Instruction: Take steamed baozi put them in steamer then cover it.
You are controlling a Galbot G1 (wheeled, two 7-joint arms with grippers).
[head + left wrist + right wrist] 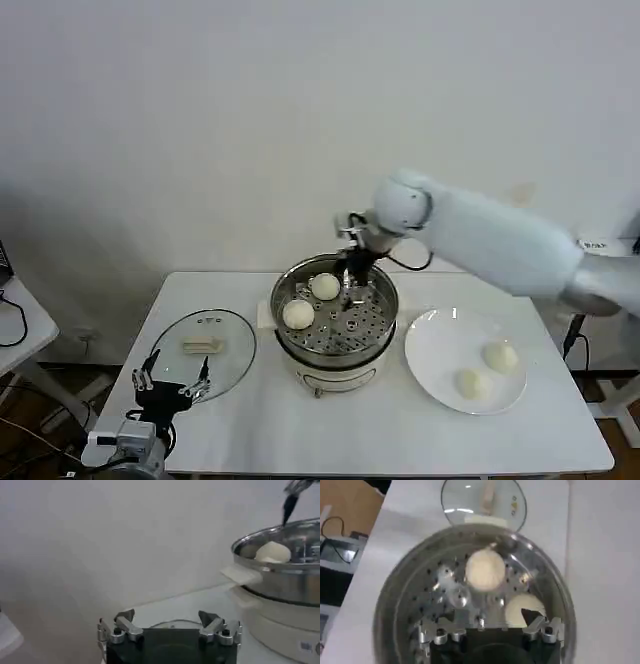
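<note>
The steamer (335, 335) stands mid-table with two steamed baozi (324, 287) (298, 314) on its perforated tray. Two more baozi (500, 356) (470, 384) lie on the white plate (435, 345) to its right. My right gripper (352, 285) hangs open inside the steamer's far rim. In the right wrist view the gripper (492, 616) holds nothing, and one baozi (522, 610) lies beside one of its fingers (532, 615). The glass cover (205, 350) lies flat left of the steamer. My left gripper (170, 380) waits open at the cover's near edge, holding nothing.
The left wrist view shows my left gripper (166, 617) high over the table, with the steamer wall (285, 580) off to one side. A small side table (15, 320) with cables stands at the far left. A white wall is close behind the table.
</note>
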